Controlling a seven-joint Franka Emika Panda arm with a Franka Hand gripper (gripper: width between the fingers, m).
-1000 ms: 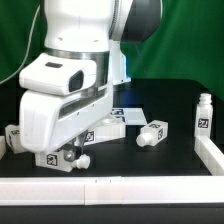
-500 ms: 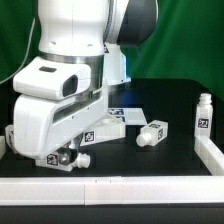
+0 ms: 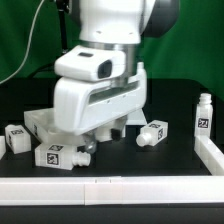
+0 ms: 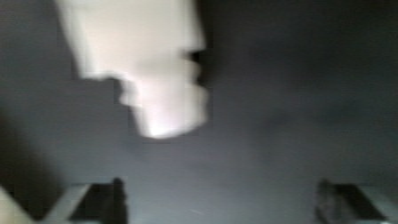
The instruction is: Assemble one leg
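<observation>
Four white legs show in the exterior view. One leg [image 3: 56,155] lies at the front left, one [image 3: 15,138] at the far left, one [image 3: 152,132] lies in the middle, and one [image 3: 204,112] stands upright at the right. My gripper [image 4: 222,198] is open and empty, with bare dark table between its two dark fingers [image 4: 98,200]. In the exterior view its fingers partly show under the white hand [image 3: 95,100]. The wrist view shows a blurred white leg [image 4: 151,70] ahead of the fingers and apart from them; I cannot tell which leg it is.
A white flat part [image 3: 38,121], likely the tabletop, shows behind the hand at the exterior view's left. A white rail [image 3: 120,186] runs along the front edge and another [image 3: 211,152] along the right side. A green curtain hangs behind.
The arm has swung towards the exterior view's right, away from the front-left leg. That leg and the far-left one now lie uncovered on the table.
</observation>
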